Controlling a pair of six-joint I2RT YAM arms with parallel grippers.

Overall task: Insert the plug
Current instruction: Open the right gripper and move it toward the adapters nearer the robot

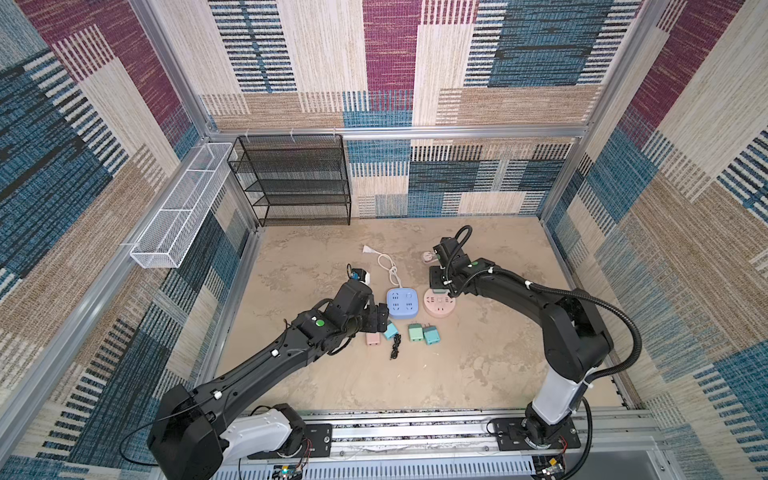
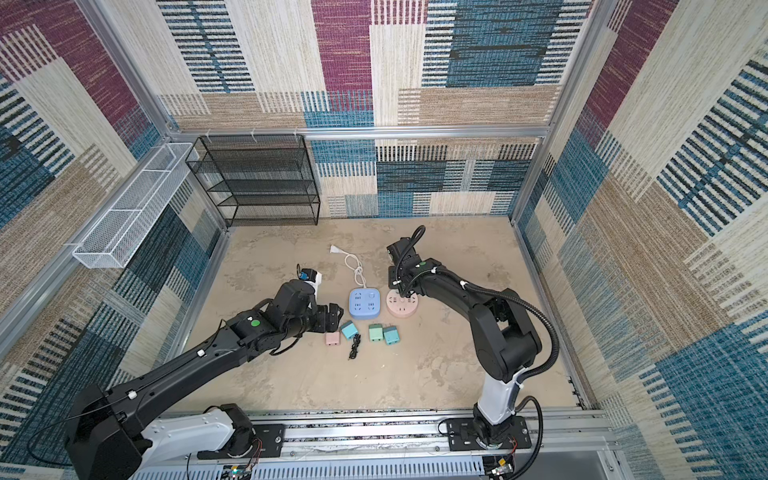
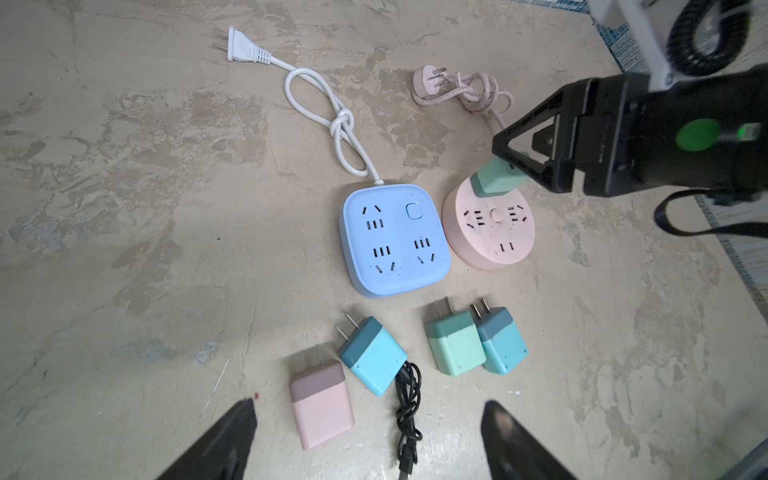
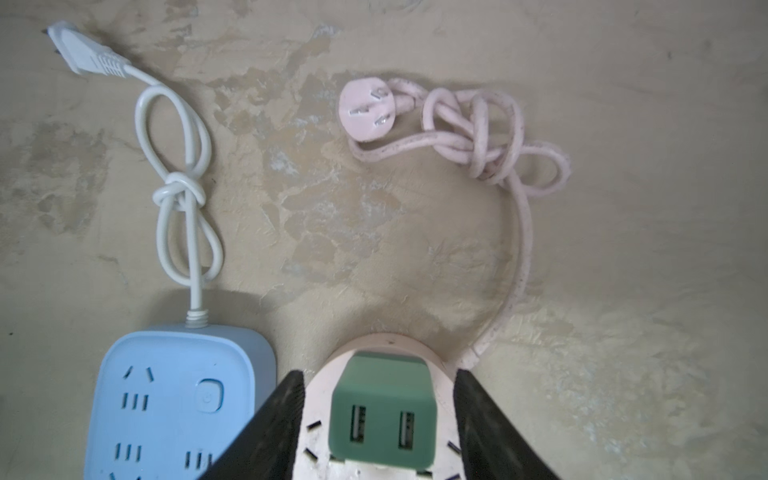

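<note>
Green plug was found standing in the pink socket, just right of centre in a top view.
The right gripper was spread clear of both plug sides, and the left gripper was spread wide and empty. A straight lift would be advised, so the plug is not tilted loose.

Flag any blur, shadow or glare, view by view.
Left wrist view: left gripper jaws blurred, blue socket sharp. Right wrist view: right gripper jaws soft, green charger crisp, soft shadow beyond pink socket. Both top views: even light, no glare.
</note>
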